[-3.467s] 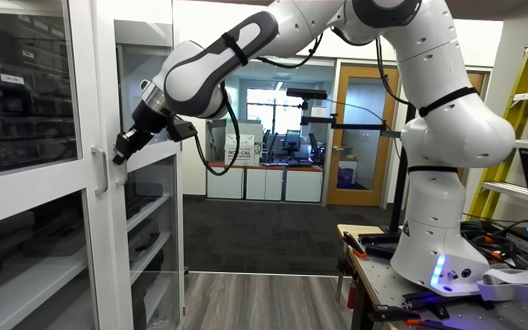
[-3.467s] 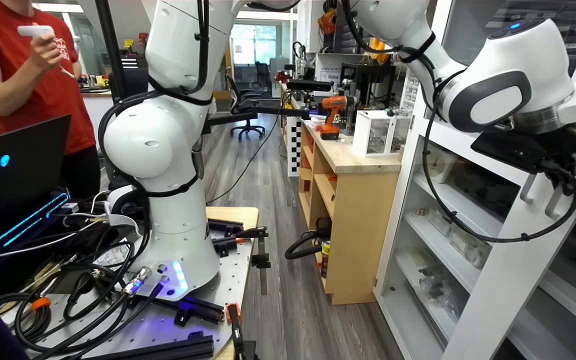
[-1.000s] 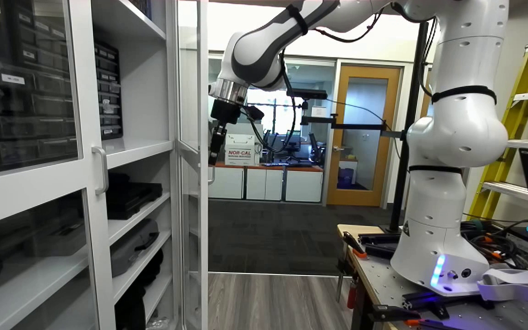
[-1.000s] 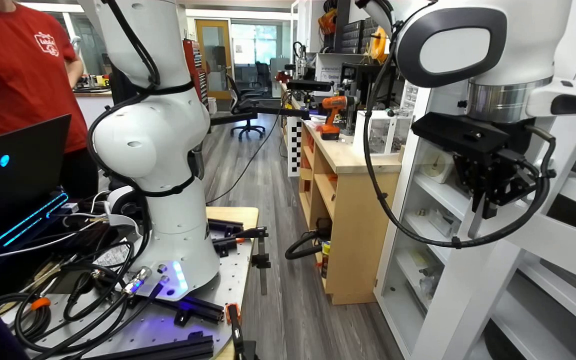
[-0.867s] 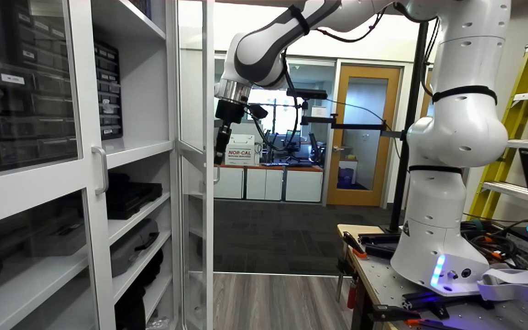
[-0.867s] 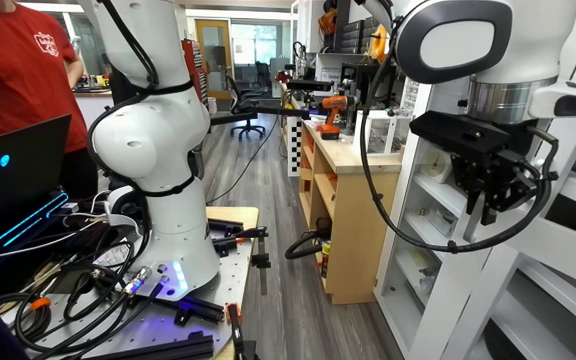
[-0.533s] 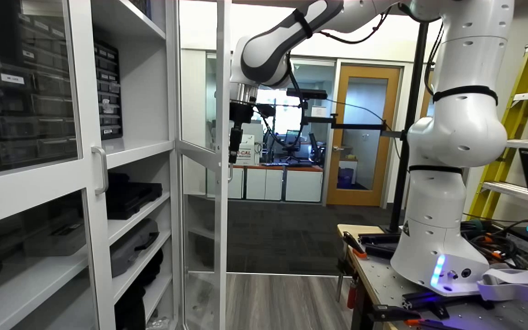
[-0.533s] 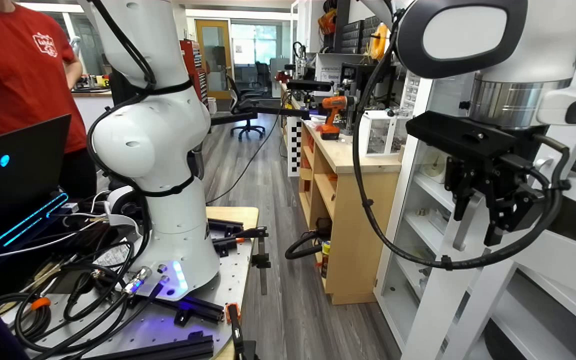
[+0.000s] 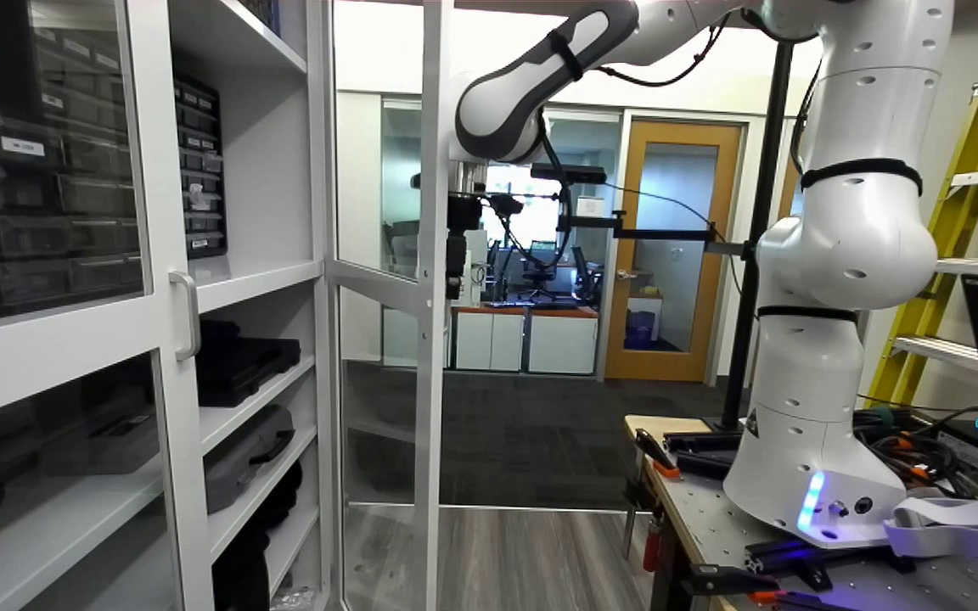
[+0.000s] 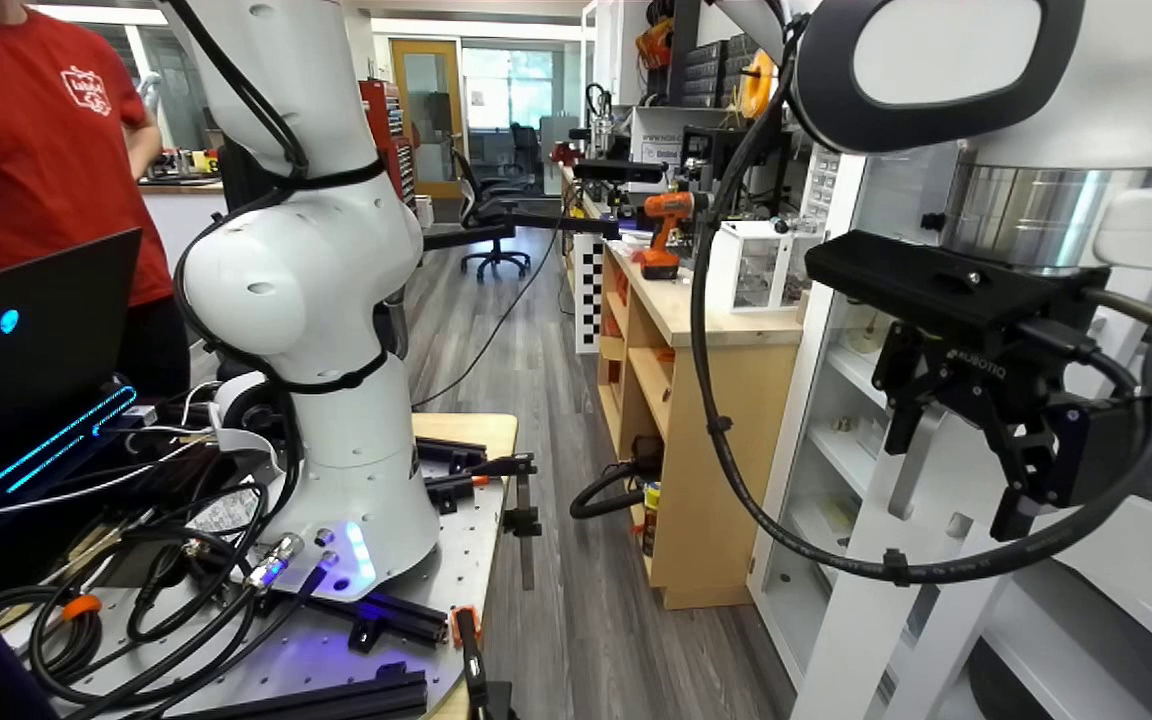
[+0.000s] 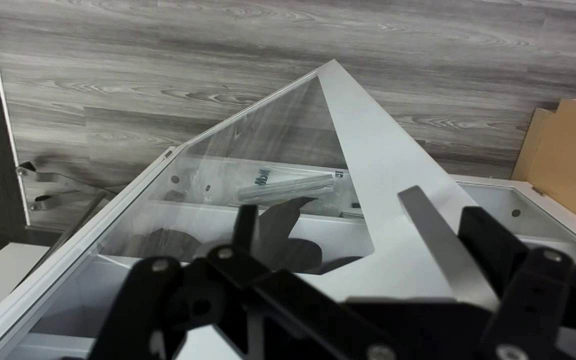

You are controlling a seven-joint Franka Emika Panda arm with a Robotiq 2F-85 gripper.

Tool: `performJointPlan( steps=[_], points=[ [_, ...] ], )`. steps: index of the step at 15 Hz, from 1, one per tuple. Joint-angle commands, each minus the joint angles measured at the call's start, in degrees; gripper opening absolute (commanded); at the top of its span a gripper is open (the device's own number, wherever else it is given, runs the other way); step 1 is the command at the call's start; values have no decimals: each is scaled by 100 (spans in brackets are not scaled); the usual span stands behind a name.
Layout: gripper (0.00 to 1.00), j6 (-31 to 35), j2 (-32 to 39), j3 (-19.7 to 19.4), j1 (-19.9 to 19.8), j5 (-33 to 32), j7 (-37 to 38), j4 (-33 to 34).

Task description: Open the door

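Observation:
The door [image 9: 431, 407], a glass panel in a white frame, stands swung out from the cabinet, its inner shelves exposed. Its slim handle [image 11: 438, 235] shows in the wrist view, and the handle [image 10: 916, 465] also shows in an exterior view. My gripper [image 11: 363, 232] is open wide, with the handle between its fingers, much closer to the right finger in the wrist view. Whether that finger touches the handle I cannot tell. Seen in an exterior view, the gripper [image 9: 455, 267] points down beside the door's free edge; in another exterior view the gripper [image 10: 958, 470] has its fingers apart.
The twin cabinet leaf with its handle [image 9: 186, 314] is closed. Shelves hold a black case [image 9: 243, 369] and a grey case [image 9: 247, 458]. A wooden bench [image 10: 726, 450] stands near the cabinet. A person in a red shirt [image 10: 46, 160] stands behind the laptop [image 10: 36, 320].
The door has swung from closed to well out from the cabinet, with the arm drawing back alongside. During the last second my gripper's fingers have spread apart around the handle.

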Motion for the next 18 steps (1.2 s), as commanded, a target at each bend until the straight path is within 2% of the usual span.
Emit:
performJointPlan(
  steps=[1,4,5,8,14,18],
  points=[
    [100,-102,-4,-105,-187,-340,-153,315],
    [100,-176,6,-119,-183,-356,-259,344],
    [100,-34,-64,13,-81,-433,66,164],
    [100,-174,-166,161,18,-457,304,20],
    [100,-454,-286,347,19,-1093,966,-89],
    [100,-786,-353,372,27,-976,1343,-171]
  ],
)
